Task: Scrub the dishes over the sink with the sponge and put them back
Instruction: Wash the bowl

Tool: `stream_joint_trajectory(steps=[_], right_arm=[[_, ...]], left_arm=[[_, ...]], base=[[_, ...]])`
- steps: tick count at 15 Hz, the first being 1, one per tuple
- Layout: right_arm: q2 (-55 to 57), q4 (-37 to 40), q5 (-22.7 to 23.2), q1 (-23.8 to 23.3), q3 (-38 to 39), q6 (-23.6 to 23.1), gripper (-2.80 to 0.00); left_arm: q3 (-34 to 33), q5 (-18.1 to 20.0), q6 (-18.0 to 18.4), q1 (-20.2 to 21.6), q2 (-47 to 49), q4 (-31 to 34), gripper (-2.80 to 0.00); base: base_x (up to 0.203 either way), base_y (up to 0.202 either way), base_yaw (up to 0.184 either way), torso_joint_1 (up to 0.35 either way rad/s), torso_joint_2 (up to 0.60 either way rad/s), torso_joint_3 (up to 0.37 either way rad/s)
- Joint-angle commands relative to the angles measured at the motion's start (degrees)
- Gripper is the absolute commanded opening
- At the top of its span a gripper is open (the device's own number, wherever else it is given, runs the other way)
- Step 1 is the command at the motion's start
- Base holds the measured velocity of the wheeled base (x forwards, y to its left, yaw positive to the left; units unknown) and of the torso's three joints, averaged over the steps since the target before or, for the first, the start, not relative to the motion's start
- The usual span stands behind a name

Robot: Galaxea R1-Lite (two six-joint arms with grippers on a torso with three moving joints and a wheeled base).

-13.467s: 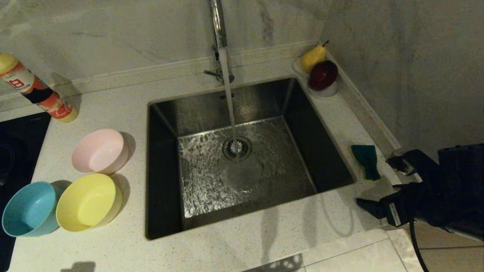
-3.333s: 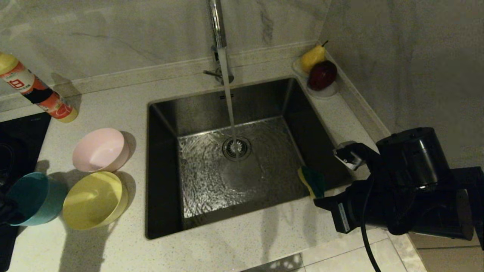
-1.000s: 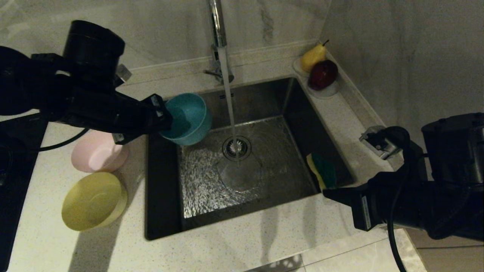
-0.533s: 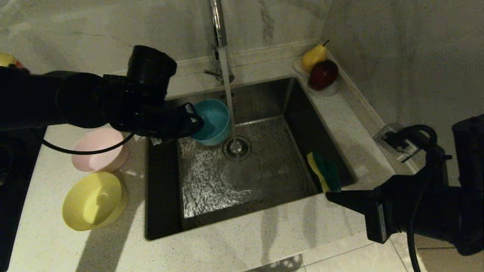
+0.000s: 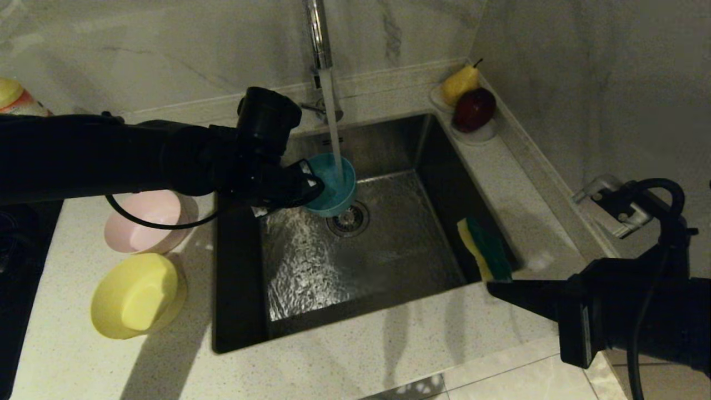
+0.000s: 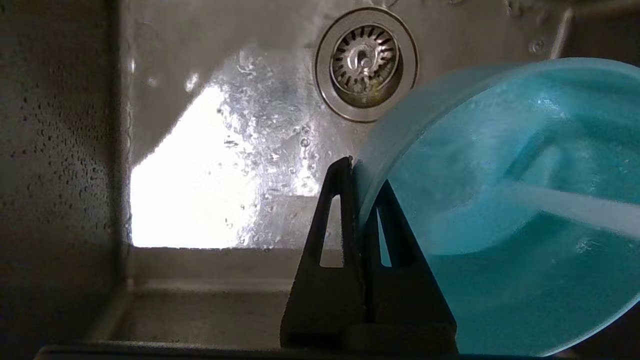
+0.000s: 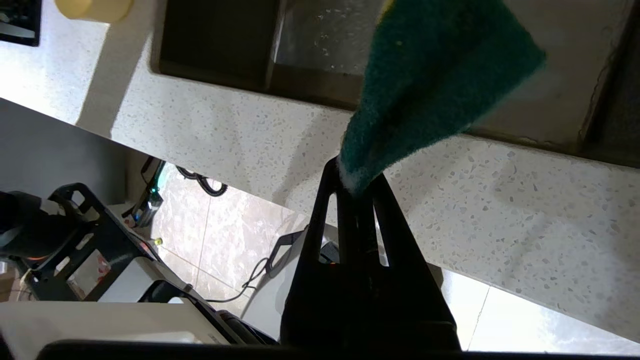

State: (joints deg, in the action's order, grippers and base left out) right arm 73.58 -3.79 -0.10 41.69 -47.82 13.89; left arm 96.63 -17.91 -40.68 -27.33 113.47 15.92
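Note:
My left gripper (image 5: 311, 186) (image 6: 361, 180) is shut on the rim of the light blue bowl (image 5: 333, 186) (image 6: 505, 210), one finger inside and one outside. It holds the bowl tilted over the sink (image 5: 355, 255), under the water stream from the faucet (image 5: 318, 33), just above the drain strainer (image 6: 366, 62). My right gripper (image 5: 491, 286) (image 7: 356, 182) is shut on a corner of the sponge (image 5: 484, 250) (image 7: 435, 85), which stands on edge over the sink's right front corner. The pale pink bowl (image 5: 144, 222) and yellow bowl (image 5: 136, 297) rest on the counter left of the sink.
A white dish with a pear (image 5: 460, 83) and a dark red apple (image 5: 474, 109) sits at the sink's back right corner. A bottle (image 5: 14, 100) stands at the far left behind my left arm. A dark cooktop (image 5: 16, 233) borders the counter's left edge.
My left arm has carried the blue bowl rightward from the counter left of the sink into the water stream. My right arm has picked up the sponge from the counter right of the sink and carried it leftward over the sink's corner.

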Motion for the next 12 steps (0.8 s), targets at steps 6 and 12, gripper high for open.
stream_joint_trajectory(steps=[6, 12], right_arm=[[-0.4, -0.1, 0.1, 0.0, 0.6, 0.2, -2.80], [-0.5, -0.3, 0.1, 0.0, 1.0, 0.2, -2.80]], left_arm=[[-0.4, 0.0, -1.1, -0.1, -0.9, 0.5, -2.80], [-4.1, 0.0, -0.7, -0.4, -4.9, 0.5, -2.80]], base=[[0.000, 0.000, 0.000, 0.000, 0.00, 0.000], [0.000, 0.000, 0.000, 0.000, 0.00, 0.000]])
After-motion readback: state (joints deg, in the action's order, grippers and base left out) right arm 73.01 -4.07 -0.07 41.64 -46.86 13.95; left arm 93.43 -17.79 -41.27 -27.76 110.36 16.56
